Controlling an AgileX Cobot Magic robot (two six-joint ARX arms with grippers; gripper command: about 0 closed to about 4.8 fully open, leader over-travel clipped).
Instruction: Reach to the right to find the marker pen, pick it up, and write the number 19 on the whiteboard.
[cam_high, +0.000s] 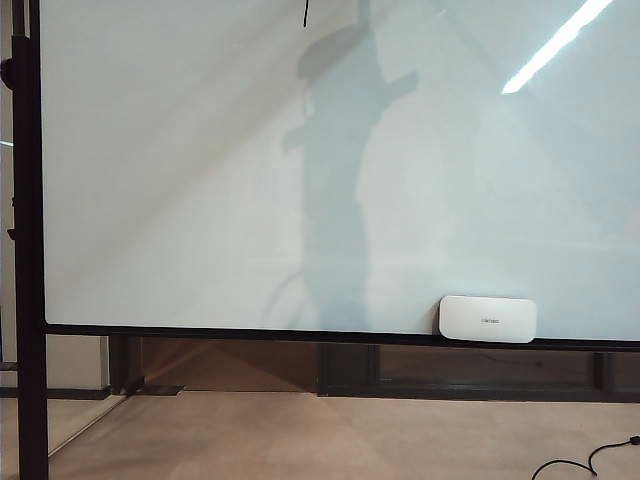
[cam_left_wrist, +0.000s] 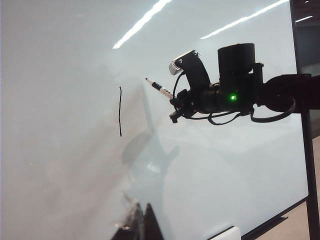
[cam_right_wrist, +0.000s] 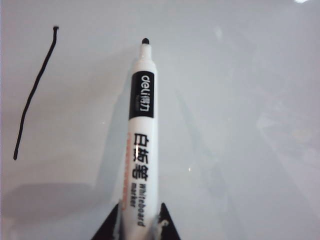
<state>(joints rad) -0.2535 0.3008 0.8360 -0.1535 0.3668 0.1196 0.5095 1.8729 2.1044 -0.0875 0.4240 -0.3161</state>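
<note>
Just beyond the right gripper (cam_right_wrist: 137, 222), whose jaws are clamped on the marker pen (cam_right_wrist: 141, 145), the pen's black tip points at the whiteboard (cam_right_wrist: 240, 100), beside the single drawn stroke of the number 19 (cam_right_wrist: 34, 92). Whether the tip touches the board I cannot tell. Only the dark fingertips of the left gripper (cam_left_wrist: 140, 222) show, pointing at the board with their tips close together, nothing visible between them.

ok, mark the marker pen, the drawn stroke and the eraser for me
marker pen (cam_right_wrist: 142, 145): right wrist view, middle of the white barrel, held in the right gripper (cam_right_wrist: 138, 220) fingers.
drawn stroke (cam_left_wrist: 120, 111): left wrist view, midway along the black vertical line.
eraser (cam_high: 487, 319): exterior view, centre of its white face.
</note>
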